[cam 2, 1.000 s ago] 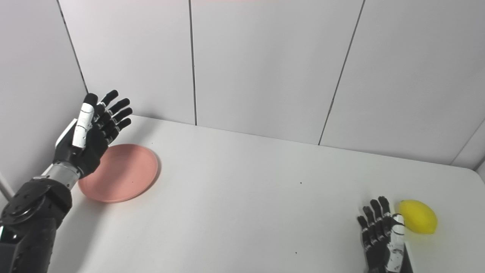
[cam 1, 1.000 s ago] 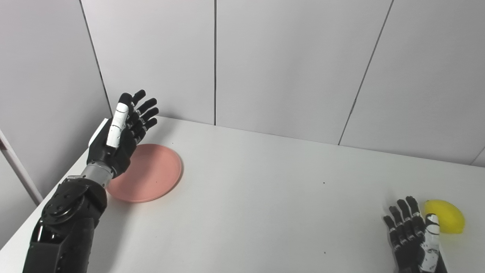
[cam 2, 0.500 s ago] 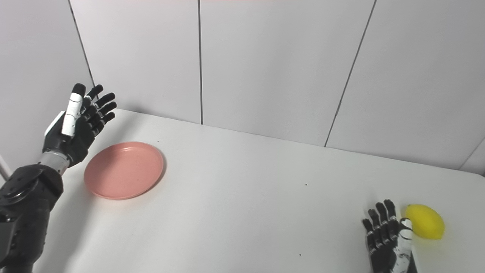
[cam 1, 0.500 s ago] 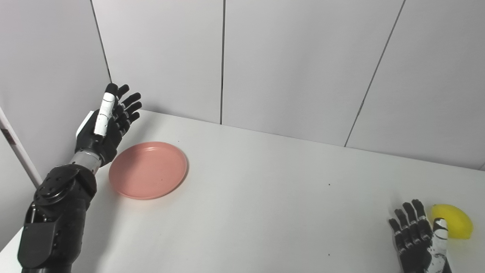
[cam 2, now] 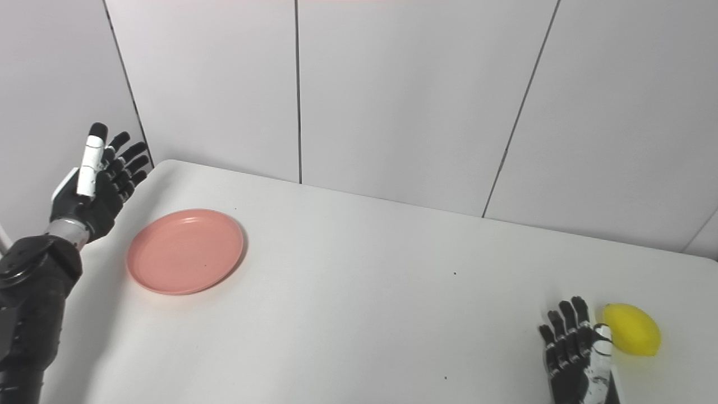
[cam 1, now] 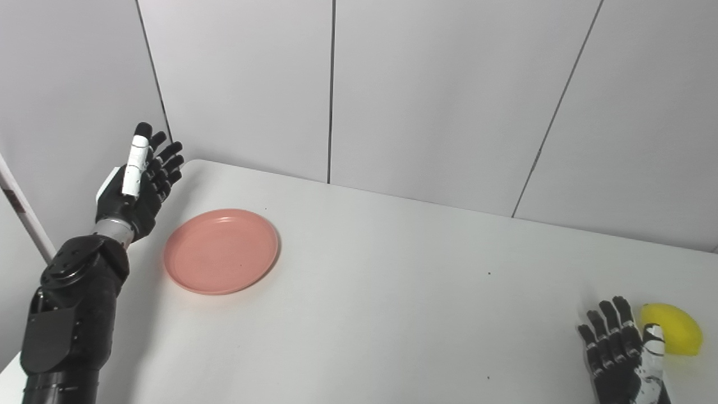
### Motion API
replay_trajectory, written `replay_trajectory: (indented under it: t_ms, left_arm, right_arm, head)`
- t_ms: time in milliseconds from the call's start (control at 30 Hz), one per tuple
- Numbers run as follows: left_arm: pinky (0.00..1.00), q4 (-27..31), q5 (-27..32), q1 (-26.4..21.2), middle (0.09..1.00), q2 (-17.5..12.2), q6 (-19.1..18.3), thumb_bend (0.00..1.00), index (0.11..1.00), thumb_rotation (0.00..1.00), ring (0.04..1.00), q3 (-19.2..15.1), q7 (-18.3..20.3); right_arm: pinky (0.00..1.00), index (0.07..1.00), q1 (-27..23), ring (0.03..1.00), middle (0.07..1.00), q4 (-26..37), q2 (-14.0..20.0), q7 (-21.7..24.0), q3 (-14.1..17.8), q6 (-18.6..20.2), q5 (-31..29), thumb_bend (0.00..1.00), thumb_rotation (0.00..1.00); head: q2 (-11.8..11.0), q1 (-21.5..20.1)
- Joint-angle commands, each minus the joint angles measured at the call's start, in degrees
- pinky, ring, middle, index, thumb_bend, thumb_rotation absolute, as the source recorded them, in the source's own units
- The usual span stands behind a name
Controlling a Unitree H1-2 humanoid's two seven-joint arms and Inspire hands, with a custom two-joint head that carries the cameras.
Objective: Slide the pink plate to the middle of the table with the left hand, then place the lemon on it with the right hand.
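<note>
Two hands: both in view, neither holding anything.
Left hand point(cam 1: 136, 188): has drawn away to the left since a second ago, when it overlapped the plate's left edge; now it is raised beside the table's left edge, clear of the plate, fingers spread and pointing up.
Plate point(cam 1: 222, 251): pink, flat on the table's left part, same spot against the table as before; fully uncovered.
Right hand point(cam 2: 578, 359): as before, low at the bottom right, fingers apart and extended, empty.
Lemon point(cam 2: 634, 336): on the table just right of the right hand, by its thumb; whether they touch cannot be told.
Table point(cam 1: 392, 292): white, bare between plate and lemon.
Wall point(cam 1: 437, 84): grey panels behind.
Camera: view shifted slightly between pictures.
</note>
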State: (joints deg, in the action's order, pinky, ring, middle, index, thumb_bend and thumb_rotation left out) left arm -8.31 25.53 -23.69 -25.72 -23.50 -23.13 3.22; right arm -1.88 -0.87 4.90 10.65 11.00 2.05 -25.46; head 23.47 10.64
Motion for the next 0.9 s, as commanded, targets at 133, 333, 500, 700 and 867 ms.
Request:
replay_trajectory:
  t_ms: [133, 333, 500, 700, 867]
  left_arm:
    - [0.96, -4.21, -2.0, -4.43, 0.896, -2.19, 6.09, 0.84, 0.934, 0.83, 0.919, -1.01, 0.17]
    - [0.94, -12.14, -2.65, -5.03, 0.916, -2.48, 12.8, 0.85, 0.959, 0.77, 0.912, -1.13, 2.87]
    - [0.88, -21.72, -1.68, -6.03, 0.872, -2.19, 22.61, 0.79, 0.951, 0.67, 0.869, -2.02, 6.35]
    - [0.82, -31.93, 0.27, -7.4, 0.843, -2.24, 30.4, 0.77, 0.931, 0.64, 0.815, -2.94, 11.68]
    - [0.76, -36.61, 0.31, -8.21, 0.835, -2.38, 33.75, 0.79, 0.914, 0.6, 0.801, -2.52, 13.26]
  right_arm:
    - [1.0, 1.0, 3.8, 1.0, 1.0, -3.08, -0.93, 0.77, -0.19, -1.05, 0.0, 0.67, 0.97]
    - [1.0, 1.0, 3.93, 1.0, 1.0, -2.64, -1.07, 0.68, -0.15, -0.9, -0.21, 0.65, 0.97]
    - [1.0, 1.0, 4.06, 1.0, 1.0, -2.3, -0.96, 0.53, -0.19, -0.48, -0.15, 0.66, 0.96]
    - [1.0, 1.0, 4.18, 0.999, 1.0, -1.86, -0.95, 0.11, -0.07, 0.16, -0.21, 0.65, 0.96]
    - [1.0, 1.0, 4.07, 1.0, 1.0, -2.06, -0.91, 0.35, -0.11, 0.19, -0.42, 0.64, 0.95]
  head:
    - [0.12, -0.05]
    - [0.18, -0.03]
    - [0.5, -0.26]
    - [0.7, -0.16]
    - [0.64, -0.27]
